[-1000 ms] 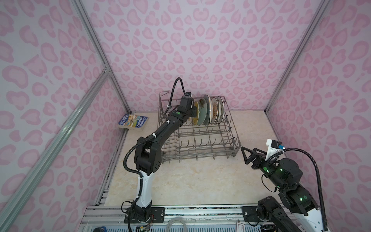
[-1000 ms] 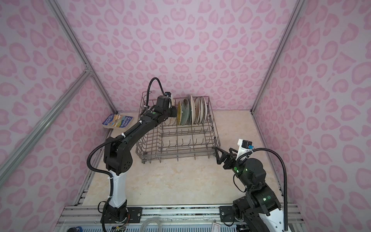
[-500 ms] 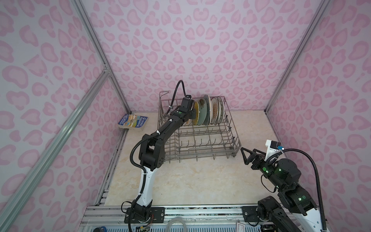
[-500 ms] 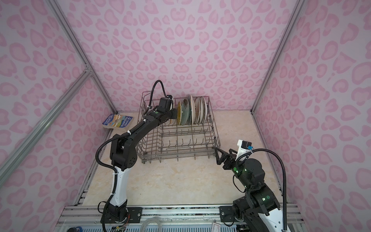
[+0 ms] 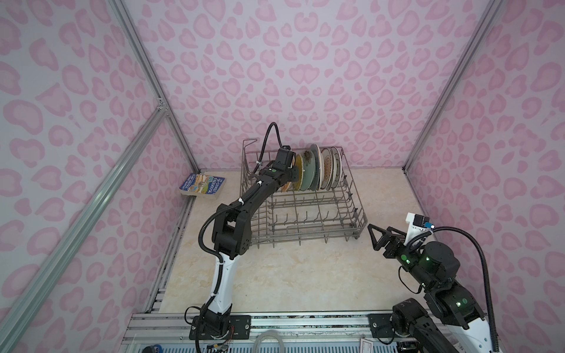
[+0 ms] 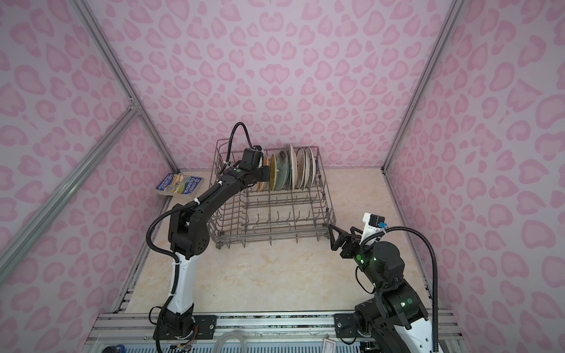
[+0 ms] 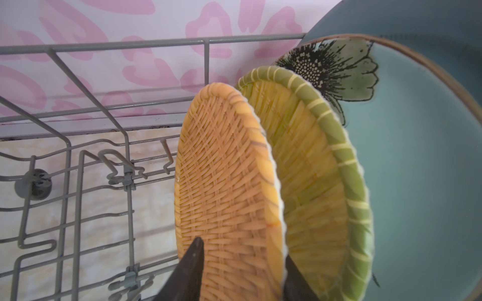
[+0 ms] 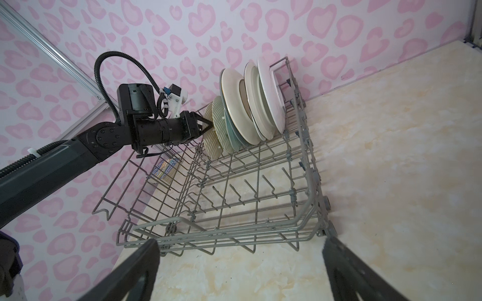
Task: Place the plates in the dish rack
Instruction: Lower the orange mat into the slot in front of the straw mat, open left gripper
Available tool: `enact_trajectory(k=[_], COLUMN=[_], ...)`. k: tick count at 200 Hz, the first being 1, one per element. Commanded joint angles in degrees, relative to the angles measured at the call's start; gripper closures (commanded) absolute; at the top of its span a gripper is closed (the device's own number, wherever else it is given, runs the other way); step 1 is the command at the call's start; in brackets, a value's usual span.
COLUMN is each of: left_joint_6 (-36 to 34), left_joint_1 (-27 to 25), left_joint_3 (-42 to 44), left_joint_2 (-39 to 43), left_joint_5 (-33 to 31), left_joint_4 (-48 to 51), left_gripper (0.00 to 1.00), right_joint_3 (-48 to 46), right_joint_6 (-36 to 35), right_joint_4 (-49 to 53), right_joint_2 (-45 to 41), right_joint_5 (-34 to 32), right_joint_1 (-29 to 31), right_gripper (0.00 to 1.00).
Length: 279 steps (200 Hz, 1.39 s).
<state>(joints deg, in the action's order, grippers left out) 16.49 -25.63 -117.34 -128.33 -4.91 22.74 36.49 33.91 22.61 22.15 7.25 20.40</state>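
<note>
Left tool (image 7: 241,252) reaches into the large grey wire dish rack (image 5: 305,233), one finger on each side of the rim of the orange woven-look round plate (image 7: 227,182); can't tell if it's clamped on it or slack. That plate stands on edge between tines along the rack's far side, at the left end of the row. Just beside it is the yellow woven-look plate with green rim (image 7: 313,182), then the pale blue-green plate with dark flower (image 7: 417,169), and the grey-blue plate (image 7: 417,18) behind that. White plates (image 8: 271,96) close the right end, all upright and packed close. Right tool (image 8: 240,243) is spread wide and empty, high over the beige marble-look table (image 5: 290,275) near the rack's front right corner. Blue paperback book (image 5: 203,185) lies on the table left of the rack, apart from it
</note>
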Motion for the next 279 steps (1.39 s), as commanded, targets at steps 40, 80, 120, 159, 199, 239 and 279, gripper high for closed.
enact_trajectory(k=[40, 80, 120, 159, 199, 239, 279], left_joint_6=[1.51, 2.05, 3.33, 4.88, 5.2, 1.99, 5.1], left_joint_1=[-0.09, -0.04, -0.04, -0.08, -0.04, -0.04, -0.08], left_joint_3=[-2.94, -5.9, -6.68, -5.65, 6.84, 25.39, 45.53], left_joint_2=[8.39, 11.16, 16.22, 24.94, 38.86, 55.89, 74.89], left_joint_5=[1.79, 3.15, 5.22, 7.3, 10.82, 9.47, 5.83], left_joint_4=[0.4, 1.52, 2.56, 5.58, 5.08, 3.85, 6.62], left_gripper=[0.52, 0.5, 0.5, 0.5, 0.51, 0.5, 0.5], right_joint_3=[2.73, 5.05, 7.4, 11.24, 12.63, 13.58, 12.91], right_joint_6=[0.06, -0.15, -1.25, -3.55, -4.45, -5.04, -7.18], right_joint_4=[2.3, 4.75, 7.05, 9.28, 8.86, 8.07, 9.56], right_joint_2=[-0.6, -0.82, -0.08, 3.31, 5.85, 8.3, 9.83], right_joint_5=[-0.64, -0.82, -1.38, -1.68, -3.38, -3.81, -6.02], right_joint_1=[0.01, 0.02, -0.01, 0.02, 0.05, -0.01, -0.01], right_gripper=[0.03, 0.03, 0.03, 0.03, 0.03, 0.03, 0.03])
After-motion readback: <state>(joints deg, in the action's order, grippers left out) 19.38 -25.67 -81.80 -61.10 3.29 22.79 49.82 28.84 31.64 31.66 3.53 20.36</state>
